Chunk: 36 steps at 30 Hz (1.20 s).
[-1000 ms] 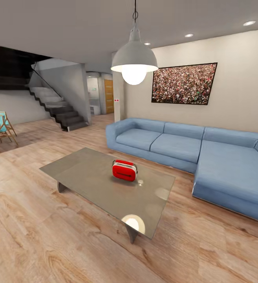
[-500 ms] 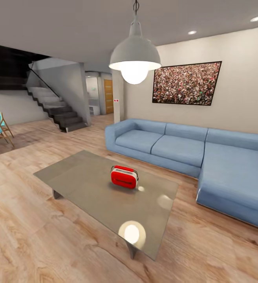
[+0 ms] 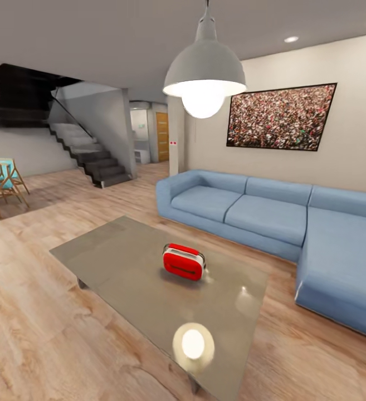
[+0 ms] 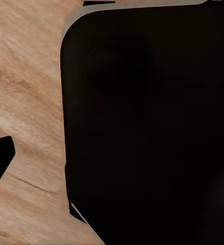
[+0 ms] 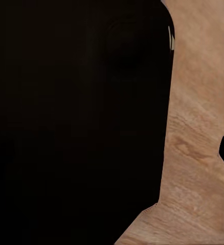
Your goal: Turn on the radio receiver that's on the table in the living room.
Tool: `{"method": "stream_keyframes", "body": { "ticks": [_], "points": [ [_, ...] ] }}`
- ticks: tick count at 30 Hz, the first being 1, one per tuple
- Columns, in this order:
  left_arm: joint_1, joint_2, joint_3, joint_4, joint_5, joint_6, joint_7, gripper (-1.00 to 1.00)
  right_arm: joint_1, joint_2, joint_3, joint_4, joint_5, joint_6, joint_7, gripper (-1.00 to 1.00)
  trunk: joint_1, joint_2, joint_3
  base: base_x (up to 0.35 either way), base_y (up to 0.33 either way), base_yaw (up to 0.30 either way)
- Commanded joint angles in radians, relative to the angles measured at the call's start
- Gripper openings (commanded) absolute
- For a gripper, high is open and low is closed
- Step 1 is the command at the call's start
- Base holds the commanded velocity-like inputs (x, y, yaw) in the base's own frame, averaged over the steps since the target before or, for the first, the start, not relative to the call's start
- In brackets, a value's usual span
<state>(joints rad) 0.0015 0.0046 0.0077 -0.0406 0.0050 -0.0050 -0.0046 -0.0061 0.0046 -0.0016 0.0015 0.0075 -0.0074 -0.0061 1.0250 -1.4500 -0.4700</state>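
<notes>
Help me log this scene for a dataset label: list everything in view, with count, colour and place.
radio receiver: one, bright red with a white band, near the middle of the table
table: one, glossy grey, low, on the wood floor ahead
sofa: one, blue, L-shaped, behind and right of the table
picture: one, crowd photo, dark frame, on the beige wall above the sofa
pendant lamp: one, white dome, lit, hanging above the table
staircase: one, dark grey, far left
folding chair: at least one, wood and turquoise, left edge
door: one, wooden, far hallway
robot body: dark panel over the wood floor, in both wrist views; jaws cannot be told
</notes>
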Motion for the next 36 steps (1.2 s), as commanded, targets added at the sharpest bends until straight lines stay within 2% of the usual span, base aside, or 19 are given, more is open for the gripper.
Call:
{"method": "stream_keyframes", "body": {
  "ticks": [1, 15, 36],
  "points": [
    [0.000, 0.000, 0.000, 0.000, 0.000, 0.000, 0.000, 1.00, 0.000, 0.000, 0.000, 0.000, 0.000, 0.000, 0.000, 1.00, 0.000, 0.000, 0.000, 0.324, 0.000, 0.255],
    [0.000, 0.000, 0.000, 0.000, 0.000, 0.000, 0.000, 1.00, 0.000, 0.000, 0.000, 0.000, 0.000, 0.000, 0.000, 1.00, 0.000, 0.000, 0.000, 0.265, 0.000, 0.268],
    [0.000, -0.001, 0.000, 0.001, 0.000, 0.000, 0.002, 1.00, 0.000, 0.000, 0.000, 0.000, 0.001, 0.000, 0.000, 1.00, 0.000, 0.000, 0.000, 0.019, 0.000, 0.271]
  ]
}}
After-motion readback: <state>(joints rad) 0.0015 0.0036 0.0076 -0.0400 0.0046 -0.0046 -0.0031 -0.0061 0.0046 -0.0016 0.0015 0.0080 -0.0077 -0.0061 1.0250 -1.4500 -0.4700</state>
